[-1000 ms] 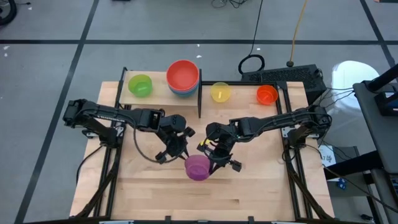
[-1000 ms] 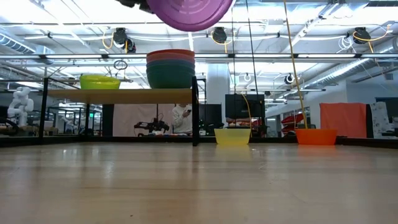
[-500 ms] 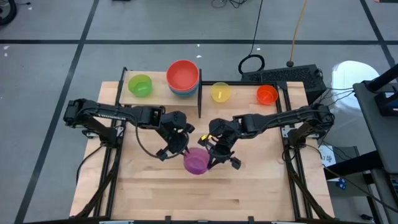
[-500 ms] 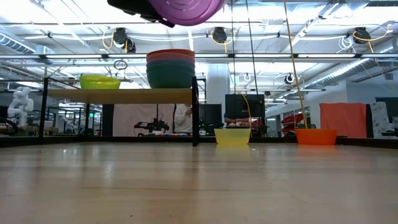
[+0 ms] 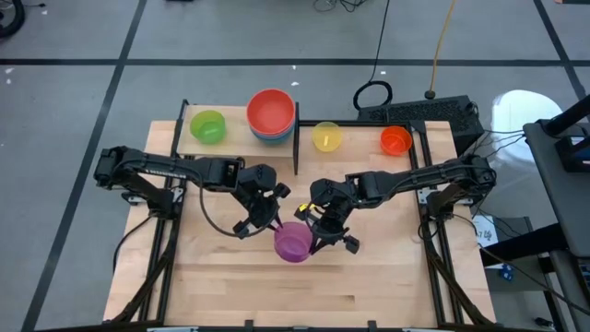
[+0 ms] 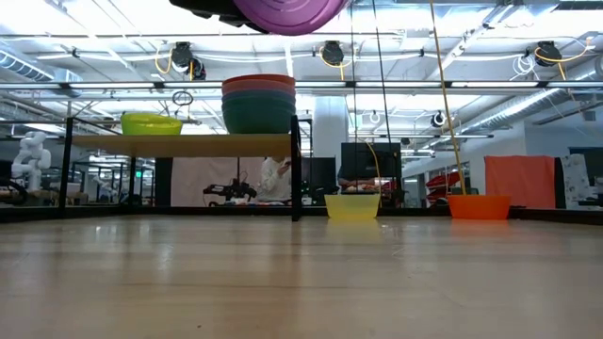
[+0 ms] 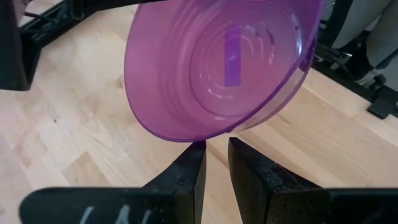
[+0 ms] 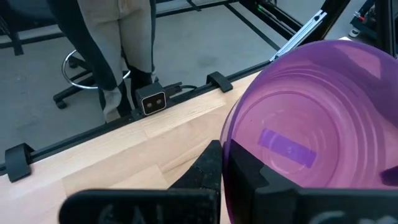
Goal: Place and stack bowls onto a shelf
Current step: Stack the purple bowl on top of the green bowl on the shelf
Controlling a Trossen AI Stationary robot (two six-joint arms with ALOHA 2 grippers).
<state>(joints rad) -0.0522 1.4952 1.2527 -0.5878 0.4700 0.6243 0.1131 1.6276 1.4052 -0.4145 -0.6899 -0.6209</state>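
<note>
High view: purple bowl clenched by the right arm's jaws; shelf behind, bearing green bowl.

Grey floor with dark lines, bright ceiling lights

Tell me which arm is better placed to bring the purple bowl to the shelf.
Probably the left. The shelf with the green bowl lies on its side, and the left end effector is beside the purple bowl, which the right end effector holds in the air.
</note>
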